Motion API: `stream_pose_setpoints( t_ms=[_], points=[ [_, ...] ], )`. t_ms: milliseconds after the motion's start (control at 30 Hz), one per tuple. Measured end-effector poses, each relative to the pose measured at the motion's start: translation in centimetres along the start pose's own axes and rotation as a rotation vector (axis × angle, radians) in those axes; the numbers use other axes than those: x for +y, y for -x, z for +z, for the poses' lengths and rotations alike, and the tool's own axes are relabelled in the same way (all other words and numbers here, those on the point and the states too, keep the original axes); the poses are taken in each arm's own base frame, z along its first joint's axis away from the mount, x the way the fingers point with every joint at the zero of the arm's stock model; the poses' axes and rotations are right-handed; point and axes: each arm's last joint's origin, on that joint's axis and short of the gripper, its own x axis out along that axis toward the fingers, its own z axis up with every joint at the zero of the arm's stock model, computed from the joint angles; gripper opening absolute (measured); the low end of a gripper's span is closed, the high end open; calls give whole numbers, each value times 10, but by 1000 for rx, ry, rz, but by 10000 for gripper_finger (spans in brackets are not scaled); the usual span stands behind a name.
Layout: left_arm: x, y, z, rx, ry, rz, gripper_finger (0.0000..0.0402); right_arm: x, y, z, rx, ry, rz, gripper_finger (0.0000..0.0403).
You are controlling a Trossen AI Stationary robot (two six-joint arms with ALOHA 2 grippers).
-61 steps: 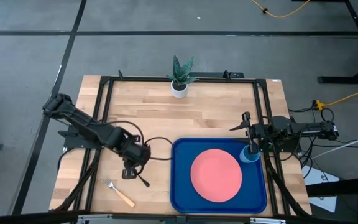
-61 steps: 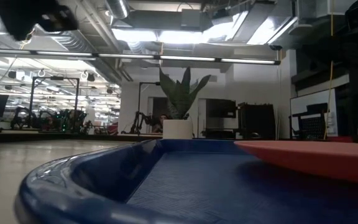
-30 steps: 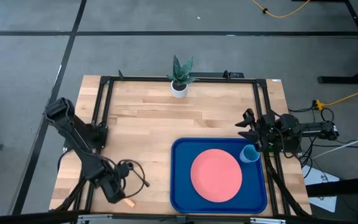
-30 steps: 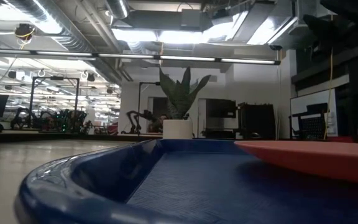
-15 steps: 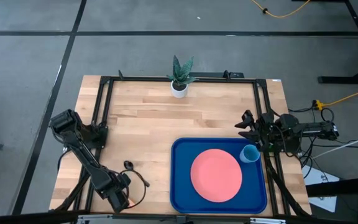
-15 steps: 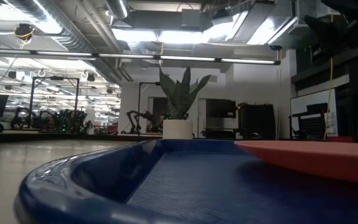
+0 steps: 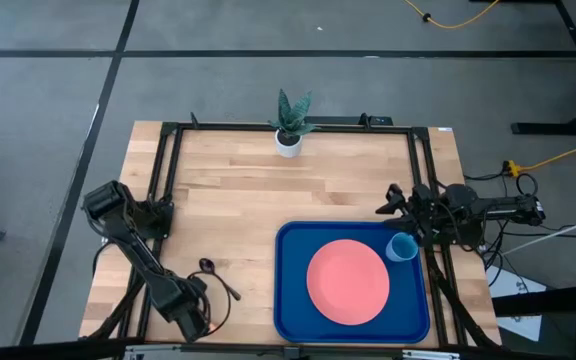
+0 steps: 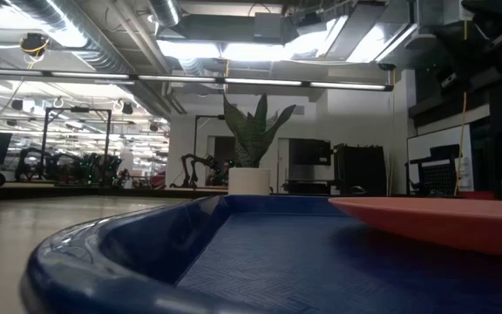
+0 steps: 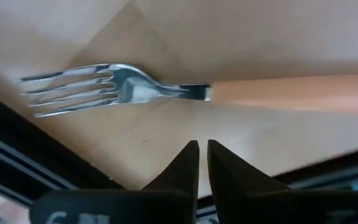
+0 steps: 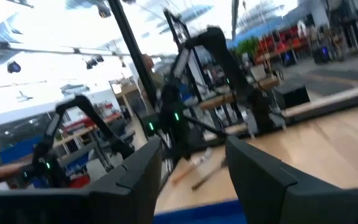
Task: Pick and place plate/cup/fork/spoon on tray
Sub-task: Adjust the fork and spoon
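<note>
Left gripper (image 9: 198, 151) down at the near-left corner of the table, fingers nearly pressed together with only a slit between them and nothing in it. Just beyond the tips, the fork (image 9: 185, 91), flat on the wood, long axis crosswise to the fingers: silver tines to one side, tan handle to the other, neck roughly in line with the slit (in the high view almost wholly hidden under the gripper). Judged the next pick, needing the jaws spread first. Nearby on bare wood, the spoon (image 7: 214, 274), also on the left arm's side. Further out, the tray (image 7: 292, 300), already carrying the plate (image 7: 347, 281) and the cup (image 7: 402, 247). Right gripper (image 10: 193, 163) part open, empty, hovering by the tray's far-right corner, well apart from the fork.
</note>
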Motion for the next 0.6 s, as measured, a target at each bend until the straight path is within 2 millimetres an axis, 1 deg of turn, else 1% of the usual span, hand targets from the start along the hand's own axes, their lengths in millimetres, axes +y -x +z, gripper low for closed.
stream_pose_setpoints(
  t_ms=[167, 267, 367, 600],
  points=[
    [-5, -9, 13, -38, 17, 22, 27, 3, 0, 6, -59, 37, 35, 182],
    [-8, -9, 22, -47, 3, 29, 27, 4, 0, 7, -68, 39, 41, 182],
    [-10, -7, 35, -35, -5, 51, 27, 4, 0, 7, -67, 39, 43, 182],
    [-8, 4, 68, -74, -11, 112, 27, 5, 0, 6, -38, 40, 97, 182]
  ],
)
